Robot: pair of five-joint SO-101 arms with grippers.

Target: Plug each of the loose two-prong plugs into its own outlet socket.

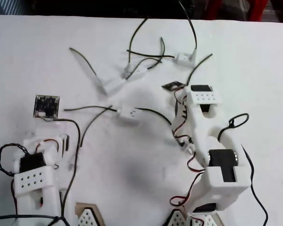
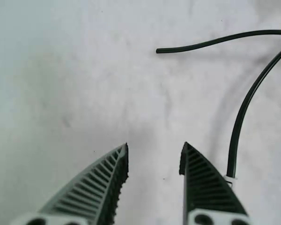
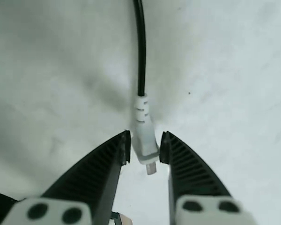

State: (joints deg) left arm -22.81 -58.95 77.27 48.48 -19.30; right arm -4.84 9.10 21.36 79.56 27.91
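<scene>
White ribbed plug sits clamped between ridged tips of the right end effector; left end effector gapes open.

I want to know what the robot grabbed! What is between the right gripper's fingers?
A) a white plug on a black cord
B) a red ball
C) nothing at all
A: in the right wrist view, the right gripper has a finger on either side of the white plug, and its black cord runs away over the table.
</scene>
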